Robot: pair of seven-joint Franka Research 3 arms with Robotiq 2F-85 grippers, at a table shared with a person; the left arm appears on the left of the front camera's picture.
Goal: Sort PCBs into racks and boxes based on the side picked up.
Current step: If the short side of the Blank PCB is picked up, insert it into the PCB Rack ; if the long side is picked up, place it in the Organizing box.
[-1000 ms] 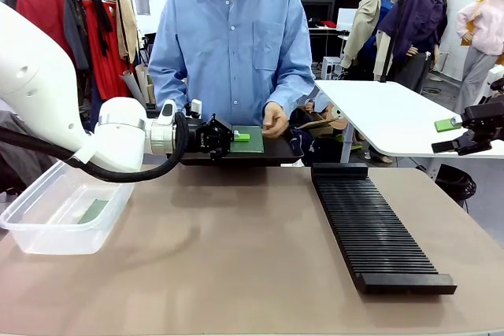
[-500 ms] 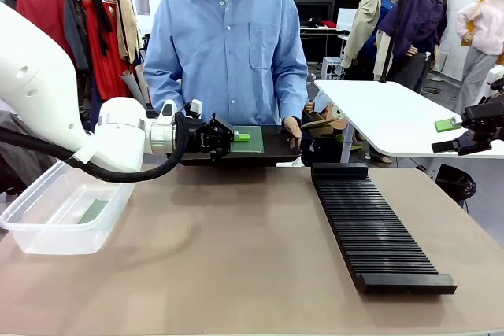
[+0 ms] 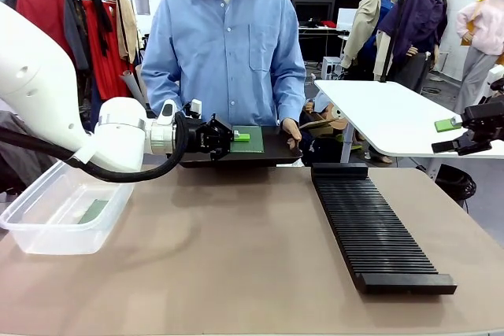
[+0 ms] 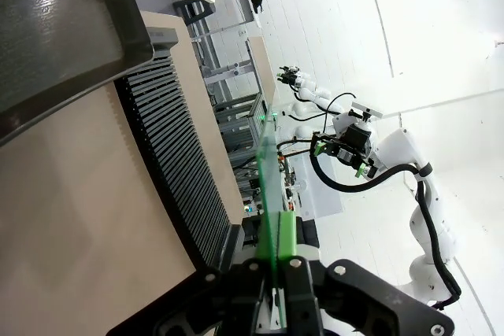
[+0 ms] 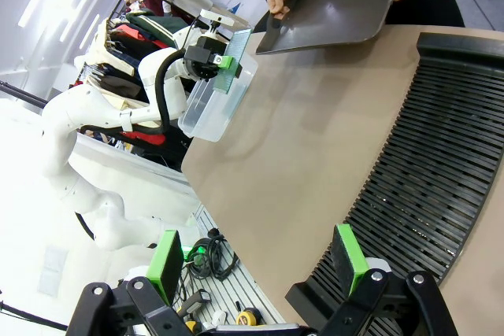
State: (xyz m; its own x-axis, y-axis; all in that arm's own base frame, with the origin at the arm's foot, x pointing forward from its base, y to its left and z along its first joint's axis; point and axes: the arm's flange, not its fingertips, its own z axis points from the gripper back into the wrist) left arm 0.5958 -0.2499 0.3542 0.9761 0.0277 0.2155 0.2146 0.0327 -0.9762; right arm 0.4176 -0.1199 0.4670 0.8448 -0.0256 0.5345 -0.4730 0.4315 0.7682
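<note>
My left gripper (image 3: 226,138) is shut on a dark green PCB (image 3: 249,138), held above the near left part of a flat black tray (image 3: 272,149) that the person holds at the far side. In the left wrist view the PCB (image 4: 268,186) stands edge-on between my fingers (image 4: 287,235). The clear box (image 3: 64,207) sits at the table's left with one PCB (image 3: 93,211) lying in it. The long black slotted rack (image 3: 373,228) lies at the right. At the far right, off the table's edge, my right gripper (image 3: 471,127) hangs open, and in its own view the right gripper (image 5: 257,261) has nothing between its fingers.
The person stands at the far edge, one hand (image 3: 292,132) on the tray's right rim. The right wrist view looks across the rack (image 5: 441,163), the tray (image 5: 331,9) and the box (image 5: 216,100). Bare tabletop (image 3: 228,249) lies between box and rack.
The person's hand has moved from over the tray, near the held PCB, to the tray's right rim. Neither arm has moved.
</note>
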